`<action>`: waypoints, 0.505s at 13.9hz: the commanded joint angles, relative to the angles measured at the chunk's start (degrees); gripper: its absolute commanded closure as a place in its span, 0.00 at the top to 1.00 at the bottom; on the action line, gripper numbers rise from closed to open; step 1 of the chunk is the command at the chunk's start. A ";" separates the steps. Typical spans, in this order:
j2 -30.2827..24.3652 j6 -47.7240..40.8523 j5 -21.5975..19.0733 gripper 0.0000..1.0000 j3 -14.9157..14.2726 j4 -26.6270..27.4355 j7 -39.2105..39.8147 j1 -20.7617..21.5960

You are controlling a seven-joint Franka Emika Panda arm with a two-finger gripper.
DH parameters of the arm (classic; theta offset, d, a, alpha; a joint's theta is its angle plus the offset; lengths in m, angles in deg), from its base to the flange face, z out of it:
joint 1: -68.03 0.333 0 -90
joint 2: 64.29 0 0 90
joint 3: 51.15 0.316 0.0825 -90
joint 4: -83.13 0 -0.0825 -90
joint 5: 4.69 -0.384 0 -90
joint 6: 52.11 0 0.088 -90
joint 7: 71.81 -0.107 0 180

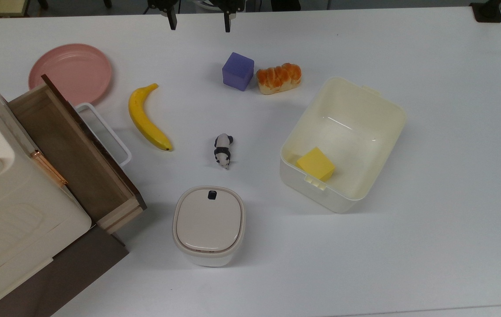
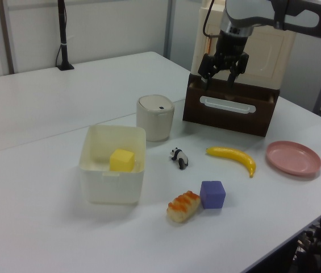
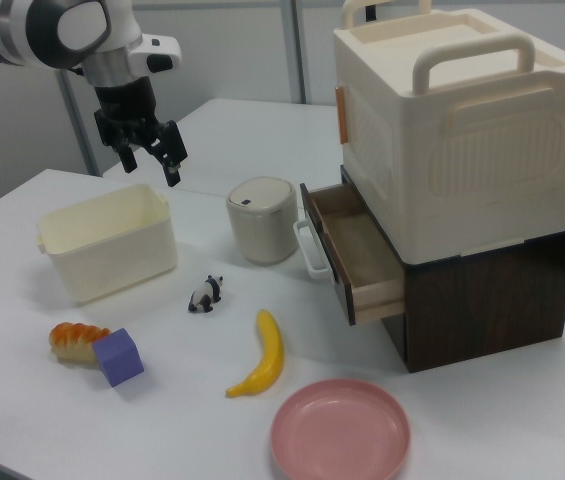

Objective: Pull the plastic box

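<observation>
In the top view, the lidded container point(image 1: 209, 225) stands nearest, its base hidden by its own lid. The plastic box point(image 1: 364, 114) lies at the top view's right, holding a yellow block point(image 1: 316, 164). Farthest, the gripper point(image 1: 198, 23) is cut off by the frame edge; fingers spread wide, holding nothing.

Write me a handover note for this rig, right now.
Claw: open, holding nothing, up in the air at the top view's upper edge, well away from the plastic box.
Box: on the table at the top view's right, lidless, yellow block inside near the latch-tab wall.
Done: nothing visible; no contact with the box.
Left: reach the box, catch its rim, pull.
</observation>
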 commanded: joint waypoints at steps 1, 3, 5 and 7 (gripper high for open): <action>0.43 -2.11 -1.42 1.00 -0.47 -1.68 0.99 0.45; 1.48 -2.11 -1.51 1.00 -0.38 -1.86 0.90 0.45; 1.92 -2.02 -1.51 1.00 -0.21 -1.86 0.38 0.54; 2.01 -2.11 -1.42 1.00 0.06 -1.86 0.29 0.62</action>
